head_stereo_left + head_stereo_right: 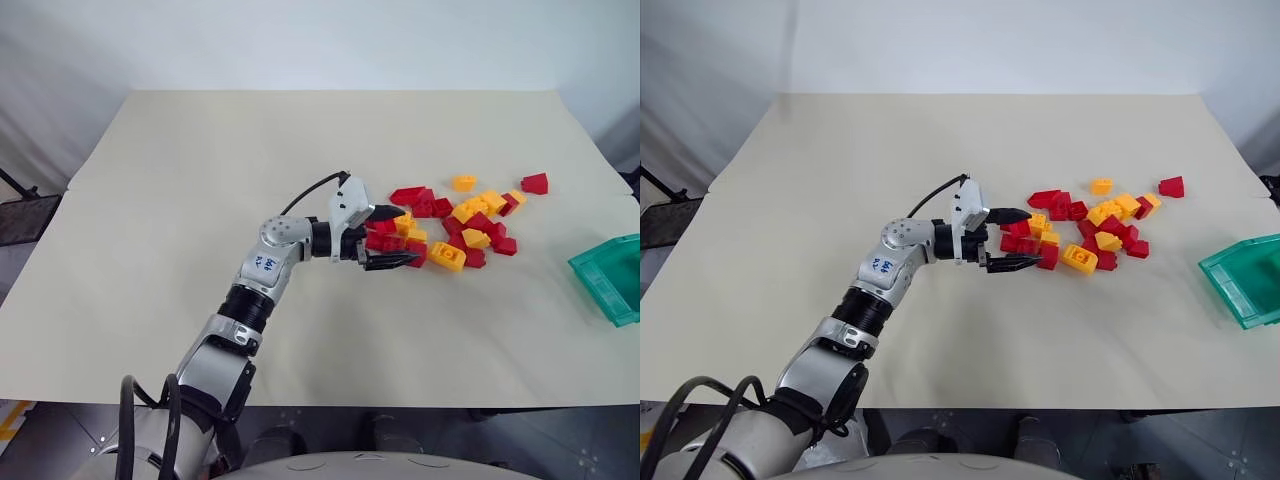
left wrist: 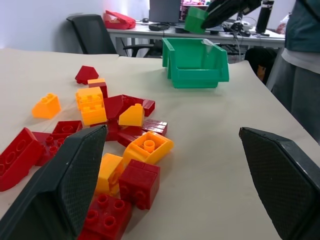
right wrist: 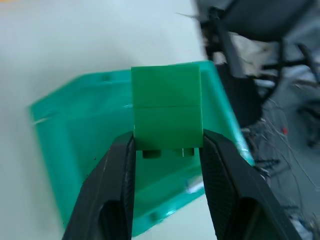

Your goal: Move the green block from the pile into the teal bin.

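The right end effector (image 3: 167, 150) is clamped on the green block (image 3: 166, 111) directly above the teal bin (image 3: 80, 130), at three o'clock on the bench (image 1: 200, 180), while the open, empty left end effector (image 1: 385, 238) sits at the pile (image 1: 460, 225).

I see bright green block (image 3: 166, 114), teal translucent bin (image 3: 75, 130) w/ plain walls; pile (image 1: 455, 225) is red & yellow bricks on beige table (image 1: 200, 180); black gripper fingers (image 3: 112, 195), textured pads.

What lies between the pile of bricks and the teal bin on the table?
Nothing: in the left eye view, only bare table separates the pile from the teal bin.
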### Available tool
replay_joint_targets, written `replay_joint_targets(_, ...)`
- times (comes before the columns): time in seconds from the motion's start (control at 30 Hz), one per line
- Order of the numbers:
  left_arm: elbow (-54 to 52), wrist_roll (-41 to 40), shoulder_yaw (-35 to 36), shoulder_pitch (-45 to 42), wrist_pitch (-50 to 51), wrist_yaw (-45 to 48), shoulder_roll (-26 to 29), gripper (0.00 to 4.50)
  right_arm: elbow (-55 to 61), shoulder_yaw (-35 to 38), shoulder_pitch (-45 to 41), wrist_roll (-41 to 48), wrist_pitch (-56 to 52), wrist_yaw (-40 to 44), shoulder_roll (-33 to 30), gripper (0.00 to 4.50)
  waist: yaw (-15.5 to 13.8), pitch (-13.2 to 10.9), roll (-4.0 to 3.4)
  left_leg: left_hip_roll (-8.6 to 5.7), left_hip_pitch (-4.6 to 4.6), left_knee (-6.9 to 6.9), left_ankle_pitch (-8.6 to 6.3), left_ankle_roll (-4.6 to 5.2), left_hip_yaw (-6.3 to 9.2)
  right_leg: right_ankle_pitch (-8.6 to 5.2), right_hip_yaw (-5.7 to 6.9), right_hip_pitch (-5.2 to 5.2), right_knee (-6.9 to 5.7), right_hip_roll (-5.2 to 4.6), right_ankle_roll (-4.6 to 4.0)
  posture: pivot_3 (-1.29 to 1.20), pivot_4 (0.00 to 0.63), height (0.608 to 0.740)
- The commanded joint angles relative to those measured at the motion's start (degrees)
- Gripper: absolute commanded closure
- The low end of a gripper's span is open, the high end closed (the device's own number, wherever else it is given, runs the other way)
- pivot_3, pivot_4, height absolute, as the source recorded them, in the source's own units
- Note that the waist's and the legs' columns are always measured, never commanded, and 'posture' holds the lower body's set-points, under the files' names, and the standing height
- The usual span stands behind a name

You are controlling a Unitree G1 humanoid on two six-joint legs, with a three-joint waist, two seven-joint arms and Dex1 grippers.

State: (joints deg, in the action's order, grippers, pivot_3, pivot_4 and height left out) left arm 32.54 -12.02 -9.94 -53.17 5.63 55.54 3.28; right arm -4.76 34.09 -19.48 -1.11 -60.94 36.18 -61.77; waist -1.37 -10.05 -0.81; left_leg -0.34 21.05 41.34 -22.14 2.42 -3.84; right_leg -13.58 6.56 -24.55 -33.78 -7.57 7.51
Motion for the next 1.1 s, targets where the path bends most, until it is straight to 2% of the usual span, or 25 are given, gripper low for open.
replay_joint_targets(0.03, -1.79, -0.28, 0.19, -0.94, 0.41, -0.37, -1.01, 0.00, -3.20, -0.74, -2.41, 0.39, 3.15, -4.10, 0.65, 2.70, -0.11, 0.00, 0.00, 0.00, 0.00, 0.00, 0.00, 0.00, 0.00, 0.00, 0.00, 0.00, 0.00, 0.00, 0.00, 0.00, 0.150, 0.740)
replay_joint_targets(0.13, -2.71, -0.01, 0.01, -0.05, 1.63, -0.71, -0.59, 0.00, -4.95, -2.55, -3.80, 1.57, 3.80, -4.93, 1.52, 1.66, -0.12, 0.00, -0.01, 0.00, 0.03, 0.01, 0.01, 0.01, -0.02, 0.00, 0.01, 0.00, 0.01, 0.01, 0.00, 0.00, 0.150, 0.740)
replay_joint_targets(0.3, -2.52, -0.17, 0.72, -0.31, 2.13, -1.34, 0.22, 0.00, -3.73, -2.02, -2.24, 2.66, 2.81, -4.62, -1.09, 0.01, -0.18, 0.02, -0.04, -0.01, 0.09, 0.00, 0.01, 0.01, -0.04, 0.00, 0.08, 0.00, 0.04, 0.00, 0.00, 0.00, 0.150, 0.740)
replay_joint_targets(0.47, -2.66, -0.78, 1.24, -0.17, 2.84, -0.84, 1.01, 0.00, 0.82, 0.08, -1.14, 5.38, 2.35, -2.29, -2.15, 0.01, -0.14, 0.02, -0.05, 0.00, 0.08, 0.00, 0.01, 0.01, -0.04, 0.00, 0.07, 0.00, 0.04, 0.00, 0.01, 0.00, 0.150, 0.740)
replay_joint_targets(0.63, -7.93, -3.33, 3.12, 3.33, 6.34, 0.49, 3.98, 0.00, 13.98, 1.57, 4.23, 14.96, 6.66, 8.43, 0.42, 0.01, 0.02, 0.02, -0.04, 0.03, 0.04, -0.04, 0.01, 0.00, 0.04, 0.00, 0.06, 0.00, 0.06, 0.04, 0.01, 0.00, 0.150, 0.740)
replay_joint_targets(0.8, -16.19, -7.09, 6.52, 8.05, 13.51, 1.53, 10.29, 0.00, 19.53, -1.03, 9.83, 23.97, 15.46, 23.06, 0.46, 0.01, 0.00, 0.01, -0.03, 0.03, 0.00, 0.01, 0.00, -0.01, 0.09, 0.01, 0.01, 0.02, 0.01, 0.06, 0.01, 0.00, 0.150, 0.740)
replay_joint_targets(0.87, -18.38, -9.08, 8.46, 10.00, 14.10, 3.96, 13.59, 0.00, 18.29, -2.93, 11.98, 25.22, 19.80, 28.58, -0.59, 0.01, -0.18, 0.00, -0.02, 0.03, 0.00, 0.04, 0.01, 0.00, 0.11, 0.01, 0.01, 0.03, 0.01, 0.05, 0.02, 0.00, 0.150, 0.740)
replay_joint_targets(0.93, -19.74, -11.59, 11.17, 12.75, 13.31, 8.73, 18.28, 0.00, 12.38, -6.75, 11.73, 23.55, 28.16, 32.87, -1.06, 0.01, 0.02, -0.01, 0.00, 0.01, 0.01, 0.07, 0.00, 0.00, 0.12, 0.03, 0.01, 0.04, 0.03, 0.03, 0.05, 0.00, 0.150, 0.740)
replay_joint_targets(1.1, -18.15, -10.14, 14.41, 18.55, 10.14, 11.30, 27.96, 0.00, 1.22, -13.22, 10.31, 21.78, 41.31, 41.79, -2.25, 0.01, -0.01, -0.01, 0.01, 0.02, -0.02, 0.06, 0.00, 0.00, 0.06, 0.03, 0.04, 0.07, 0.04, 0.04, 0.05, 0.00, 0.150, 0.740)
